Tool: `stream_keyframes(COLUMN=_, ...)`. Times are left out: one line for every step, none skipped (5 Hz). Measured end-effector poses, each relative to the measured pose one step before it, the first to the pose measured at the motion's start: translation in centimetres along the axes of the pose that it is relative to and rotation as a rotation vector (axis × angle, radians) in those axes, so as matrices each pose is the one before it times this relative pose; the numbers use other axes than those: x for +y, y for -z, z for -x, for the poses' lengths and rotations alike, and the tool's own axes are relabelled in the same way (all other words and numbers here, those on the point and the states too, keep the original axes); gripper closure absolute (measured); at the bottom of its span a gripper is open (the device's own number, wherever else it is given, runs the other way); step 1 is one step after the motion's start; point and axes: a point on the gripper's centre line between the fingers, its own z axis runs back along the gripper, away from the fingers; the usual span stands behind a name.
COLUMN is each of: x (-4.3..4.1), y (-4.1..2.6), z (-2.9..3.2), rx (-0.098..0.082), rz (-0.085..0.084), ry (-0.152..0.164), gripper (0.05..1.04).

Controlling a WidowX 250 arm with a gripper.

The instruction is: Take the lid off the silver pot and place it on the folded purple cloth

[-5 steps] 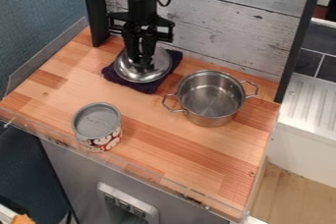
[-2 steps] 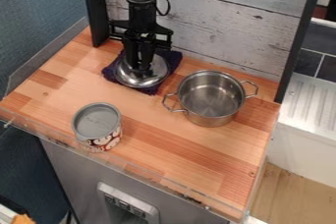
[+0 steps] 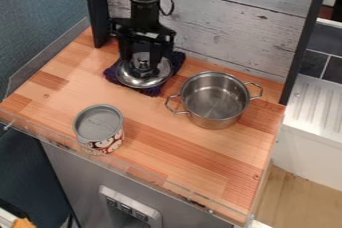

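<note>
Steel lid (image 3: pixel 143 78), one: knob up, lying on a dark purple cloth (image 3: pixel 160 86). My gripper (image 3: pixel 141 63): above the lid, fingers apart astride its knob. Two-handled steel pot (image 3: pixel 214 100): right of the lid, nearer the front. Can (image 3: pixel 99 124), grey-topped: in front of the lid. Plank wall (image 3: pixel 230 29): behind it.

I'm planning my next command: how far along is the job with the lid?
Looks done: the lid is off the pot, lying on the dark cloth. In hand: the open gripper straddles the lid's knob. Left, probably: backing the gripper clear of it.
</note>
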Motion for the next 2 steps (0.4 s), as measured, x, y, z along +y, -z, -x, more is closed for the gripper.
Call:
stream_keyframes(x=-0.024, y=-1.516, z=-0.13, rx=-0.0403, rz=-0.0054, ry=0.02, gripper=0.072)
stream_keyframes(x=-0.549, y=-0.364, z=-0.013, rx=-0.0168, rz=0.0027, ry=0.055, gripper=0.075)
